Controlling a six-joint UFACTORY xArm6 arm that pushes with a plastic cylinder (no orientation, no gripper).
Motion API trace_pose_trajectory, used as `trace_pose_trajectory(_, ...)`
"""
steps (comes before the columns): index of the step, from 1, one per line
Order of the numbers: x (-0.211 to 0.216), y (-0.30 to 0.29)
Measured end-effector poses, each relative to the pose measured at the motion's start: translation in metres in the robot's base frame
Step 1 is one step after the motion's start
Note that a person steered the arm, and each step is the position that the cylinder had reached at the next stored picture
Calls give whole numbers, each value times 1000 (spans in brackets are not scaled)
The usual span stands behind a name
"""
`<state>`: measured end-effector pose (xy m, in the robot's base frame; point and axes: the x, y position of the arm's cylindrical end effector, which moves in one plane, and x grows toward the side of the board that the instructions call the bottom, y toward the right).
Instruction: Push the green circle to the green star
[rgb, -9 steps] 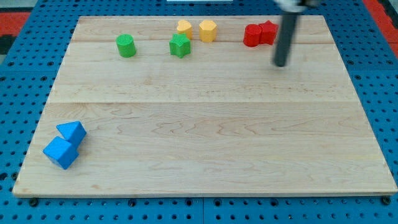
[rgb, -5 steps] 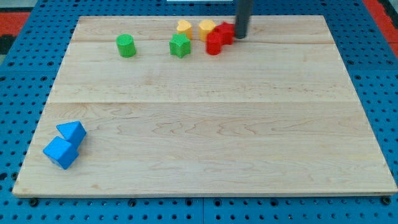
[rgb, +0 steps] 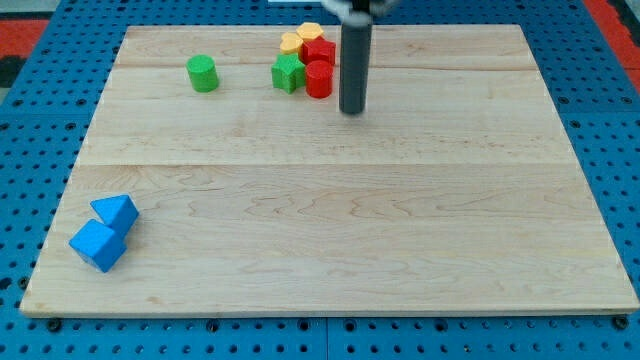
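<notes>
The green circle (rgb: 202, 73) sits near the view's top left on the wooden board (rgb: 330, 230). The green star (rgb: 288, 73) lies to its right, apart from it, pressed against a cluster of red and yellow blocks. My tip (rgb: 351, 109) is to the right of and a little below the cluster, just right of the red cylinder (rgb: 319, 79), far right of the green circle.
A second red block (rgb: 320, 52) and two yellow blocks (rgb: 293, 43) (rgb: 310, 31) crowd the green star's right and top side. Two blue blocks (rgb: 116, 212) (rgb: 97, 246) sit at the board's lower left.
My tip moved left across the top and then down, shoving the two red blocks left into the yellow blocks and against the green star. The green circle has not moved.
</notes>
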<state>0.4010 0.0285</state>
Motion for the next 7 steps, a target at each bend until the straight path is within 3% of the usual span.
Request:
trace_pose_trajectory(1,3,-98)
trace_pose_trajectory(3,-54,-265)
trace_pose_trajectory(4,-96,-245)
trace_pose_trajectory(5,-95,-129)
trace_pose_trajectory(6,-99,-140)
trace_pose_trajectory(7,-31,-193)
